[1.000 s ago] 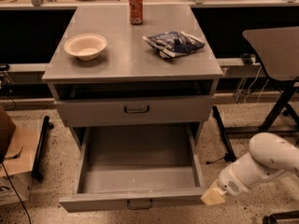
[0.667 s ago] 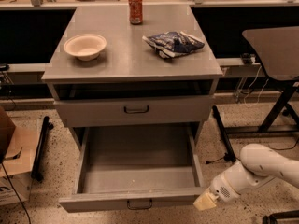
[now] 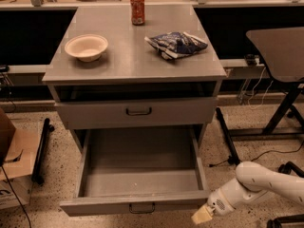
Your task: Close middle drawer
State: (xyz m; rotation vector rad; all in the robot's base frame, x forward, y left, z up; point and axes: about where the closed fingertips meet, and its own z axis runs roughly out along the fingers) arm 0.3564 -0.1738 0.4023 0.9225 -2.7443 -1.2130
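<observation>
At the bottom right of the camera view, item one: the gripper (image 3: 202, 214), a pale tip at the end of the white arm (image 3: 266, 184), which reaches in from the right edge, low over the speckled floor. You cannot tell how far it is open, and nothing shows in its hold. Item two: the middle drawer (image 3: 104, 206), grey, pulled far out of the cabinet (image 3: 133, 65) toward the camera, its tray bare, its low front at the bottom of the view with the small dark handle (image 3: 142, 207) at the centre. Relation to note: the gripper sits just beside the drawer's right front corner, a little below and outside it; whether it touches the front is not clear. The drawer lies to the gripper's left and away from it, its long axis running from the front panel back into the cabinet. In my judgement, your push should run along that axis, and the front face left of the gripper is the surface to meet. Item three: the taller-fronted drawer (image 3: 137, 112) above, slightly proud of the frame, not yours to move. Item four, on the cabinet top: a bowl (image 3: 86, 47), a red can (image 3: 137, 8) and a snack bag (image 3: 176, 44), all well apart from the gripper.
</observation>
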